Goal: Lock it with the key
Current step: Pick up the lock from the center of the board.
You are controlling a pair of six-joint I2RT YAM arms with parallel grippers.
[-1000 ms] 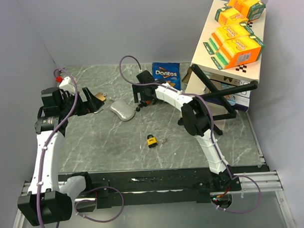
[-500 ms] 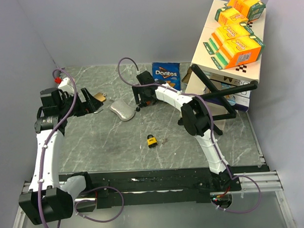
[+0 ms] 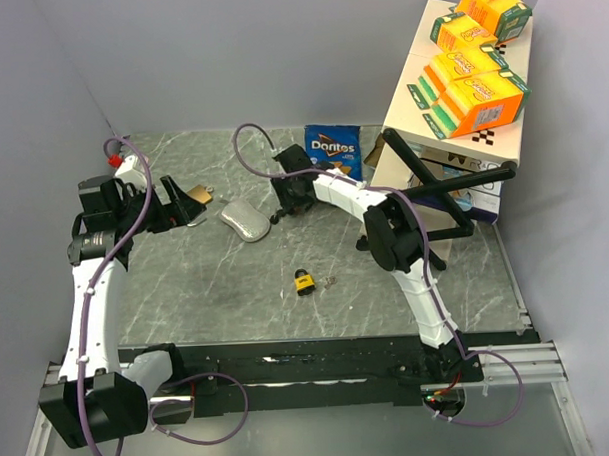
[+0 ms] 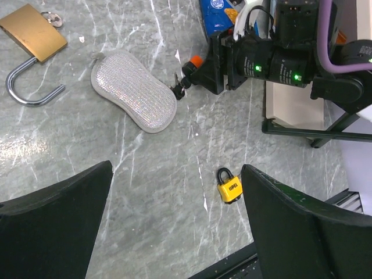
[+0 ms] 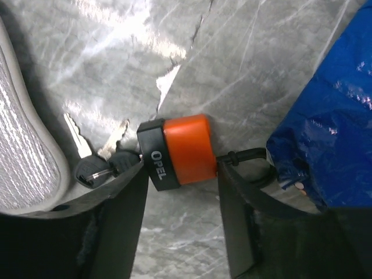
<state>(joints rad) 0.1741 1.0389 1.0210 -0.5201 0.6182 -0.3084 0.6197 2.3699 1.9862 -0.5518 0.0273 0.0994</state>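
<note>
Right hand [image 5: 181,174] has drawn in from wide open to roughly half. Its fingers now flank the orange padlock [image 5: 186,148] and look to touch both sides; firmness of grip unclear. The lock lies flat on the desk [image 3: 216,281], shackle end just beside the Doritos bag [image 5: 325,128], key bunch [image 5: 96,163] apparently seated in its base. Left hand [image 4: 175,174] gapes wide, holding nothing. Reading: the lock is being pinned for the key turn, not yet begun.
</note>
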